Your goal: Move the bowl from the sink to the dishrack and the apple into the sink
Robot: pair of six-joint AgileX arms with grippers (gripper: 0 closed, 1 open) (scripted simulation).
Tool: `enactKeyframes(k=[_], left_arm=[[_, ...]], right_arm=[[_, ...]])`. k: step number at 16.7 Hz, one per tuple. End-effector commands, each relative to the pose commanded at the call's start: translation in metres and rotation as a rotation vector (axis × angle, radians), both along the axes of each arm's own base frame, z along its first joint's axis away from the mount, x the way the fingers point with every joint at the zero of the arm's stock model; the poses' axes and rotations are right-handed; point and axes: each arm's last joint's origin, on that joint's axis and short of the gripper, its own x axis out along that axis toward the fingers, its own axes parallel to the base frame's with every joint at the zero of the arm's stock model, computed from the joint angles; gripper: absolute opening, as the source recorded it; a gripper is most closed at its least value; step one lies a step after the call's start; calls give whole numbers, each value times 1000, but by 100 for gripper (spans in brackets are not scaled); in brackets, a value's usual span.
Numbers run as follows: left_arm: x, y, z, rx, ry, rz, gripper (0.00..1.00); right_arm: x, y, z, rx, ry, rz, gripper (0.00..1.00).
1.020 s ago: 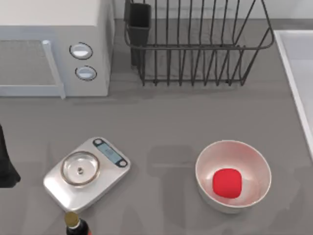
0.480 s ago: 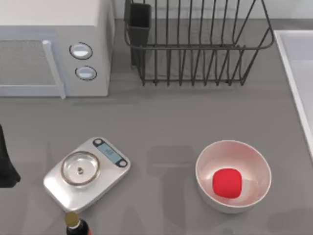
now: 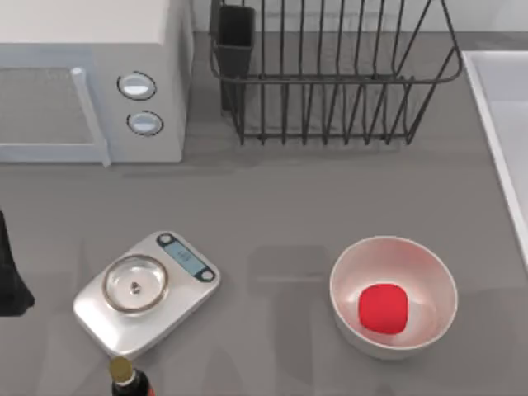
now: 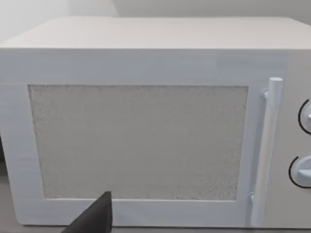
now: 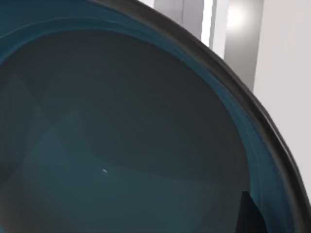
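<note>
Bowl [image 5: 121, 136] sits close under the right wrist camera; hand opening cannot be told.

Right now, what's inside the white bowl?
The apple sits alone inside the white bowl, resting on its bottom, a little toward the near side. The patch of bowl floor directly under the apple is covered, so nothing can be told about it.

Teal-blue bowl [image 5: 121, 145] seen close, pale sink [image 5: 286, 73] wall behind.

Sink [image 3: 500, 107] cut by right edge; bowl [image 5: 121, 145] cropped in right wrist view.
</note>
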Motion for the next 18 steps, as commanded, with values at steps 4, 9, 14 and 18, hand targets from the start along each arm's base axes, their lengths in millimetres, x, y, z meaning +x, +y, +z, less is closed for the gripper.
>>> enactKeyframes(k=[4, 9, 14, 18], left_arm=[[0, 0, 0, 0, 0, 0, 100], [0, 0, 0, 0, 0, 0, 100], [0, 0, 0, 0, 0, 0, 100], [0, 0, 0, 0, 0, 0, 100]], right_arm=[[67, 63, 6, -196, -207, 98, 0], [118, 201, 24, -279, -667, 190, 0], [95, 341, 48, -94, -1115, 186, 0], [59, 401, 62, 101, -1322, 120, 0]])
